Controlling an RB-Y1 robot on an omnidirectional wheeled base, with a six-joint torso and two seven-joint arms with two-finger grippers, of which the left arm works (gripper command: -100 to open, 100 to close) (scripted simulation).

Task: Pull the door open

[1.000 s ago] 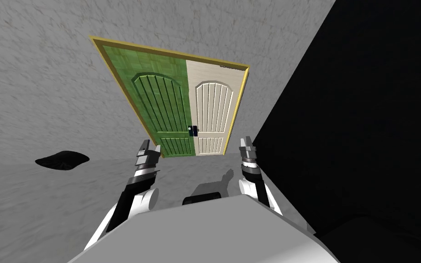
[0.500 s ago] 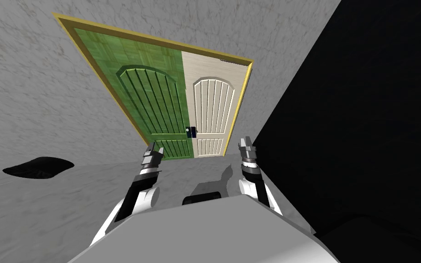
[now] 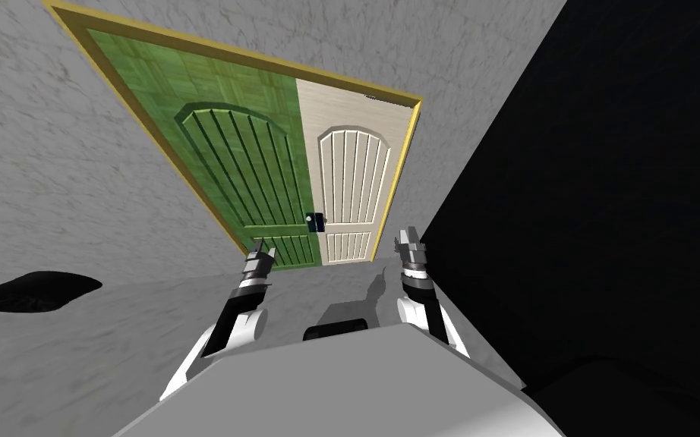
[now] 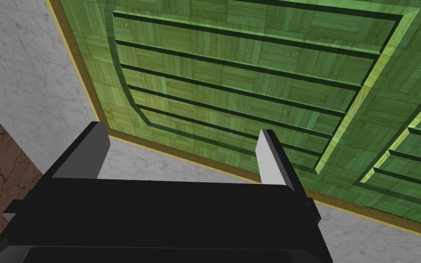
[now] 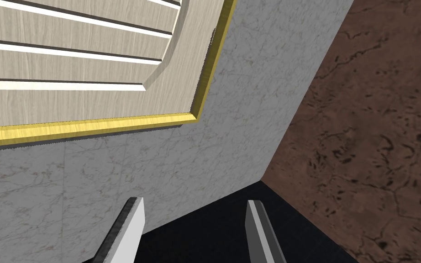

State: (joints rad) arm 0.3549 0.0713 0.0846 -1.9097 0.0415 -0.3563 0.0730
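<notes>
heads up, the door is a double one set in a grey marbled wall (image 3: 52, 190): a green wood-block door leaf (image 3: 242, 167) on the left and a cream panelled door leaf (image 3: 348, 182) on the right, both inside a yellow frame (image 3: 398, 174). both leaves sit flush in the frame, so it looks shut. a small dark handle block (image 3: 316, 221) sits low on the seam where the leaves meet.

your left gripper (image 3: 260, 249) is raised in front of the green leaf's bottom corner. jaws are spread wide with nothing between them. its wrist cam looks past the fingers (image 4: 269, 150) onto the green slats (image 4: 250, 59).

your right gripper (image 3: 405, 237) is up near the frame's right post, jaws apart and empty too (image 5: 192, 202). the handle lies between the two grippers and a bit beyond them, touching neither.

right of the wall there's a big black area (image 3: 606, 190), plus a black patch (image 3: 29, 290) on the floor off to your left.
</notes>
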